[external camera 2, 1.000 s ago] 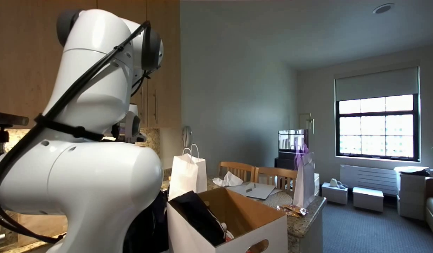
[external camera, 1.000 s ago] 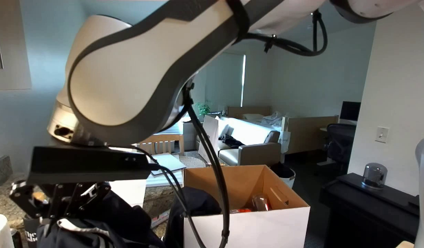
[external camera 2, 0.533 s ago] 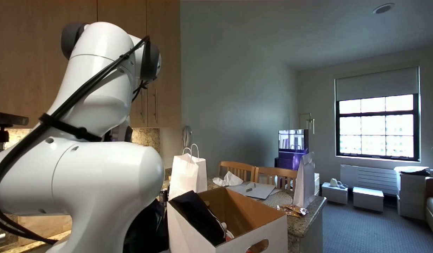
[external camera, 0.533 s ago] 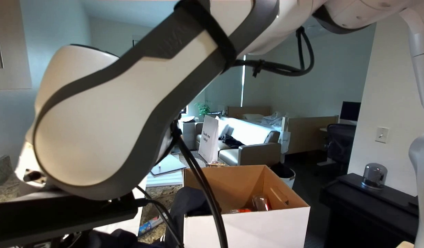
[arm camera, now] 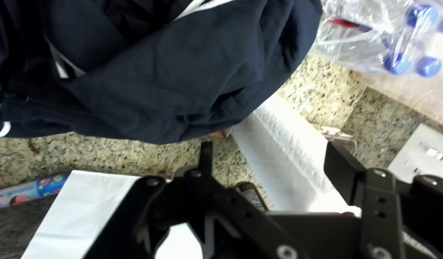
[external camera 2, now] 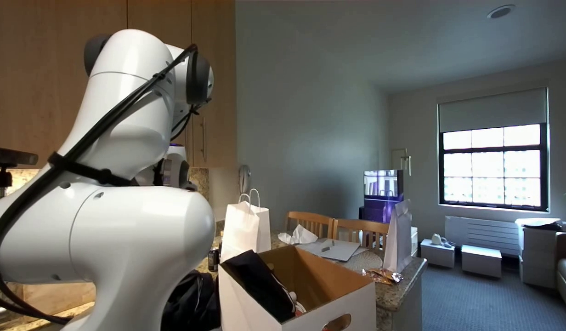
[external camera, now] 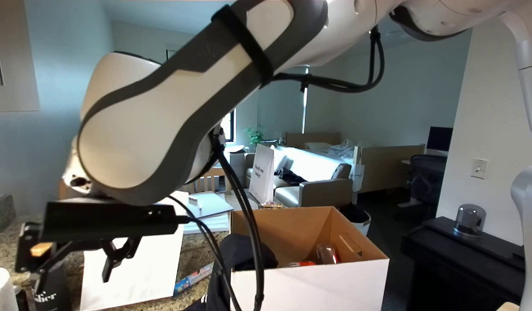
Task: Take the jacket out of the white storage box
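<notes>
though near the jacket (arm camera: pixel 192 75), tube (arm camera: pixel 31 192) and white roll (arm camera: pixel 286 144) apart

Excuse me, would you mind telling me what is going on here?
A robot arm has the job of taking the jacket out of the white storage box. The jacket's bulk lies bunched on the counter beside the box, and dark fabric, apparently part of it, drapes over the box's edge. At this moment the hand is open and empty above the counter.

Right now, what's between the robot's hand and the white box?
In an exterior view, white paper, a colorful tube and the jacket lie between hand and box.
</notes>
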Action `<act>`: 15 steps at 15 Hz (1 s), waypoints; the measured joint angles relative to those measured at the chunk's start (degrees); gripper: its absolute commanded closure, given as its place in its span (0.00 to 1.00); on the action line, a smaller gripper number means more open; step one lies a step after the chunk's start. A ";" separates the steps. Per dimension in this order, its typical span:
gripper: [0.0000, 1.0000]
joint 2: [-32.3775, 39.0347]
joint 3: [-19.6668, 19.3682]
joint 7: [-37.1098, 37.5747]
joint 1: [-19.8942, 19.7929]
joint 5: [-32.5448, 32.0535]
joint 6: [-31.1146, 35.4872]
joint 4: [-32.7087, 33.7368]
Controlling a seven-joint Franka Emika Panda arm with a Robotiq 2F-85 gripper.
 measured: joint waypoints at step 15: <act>0.00 -27.59 -6.43 1.11 -27.89 10.27 -8.15 -14.75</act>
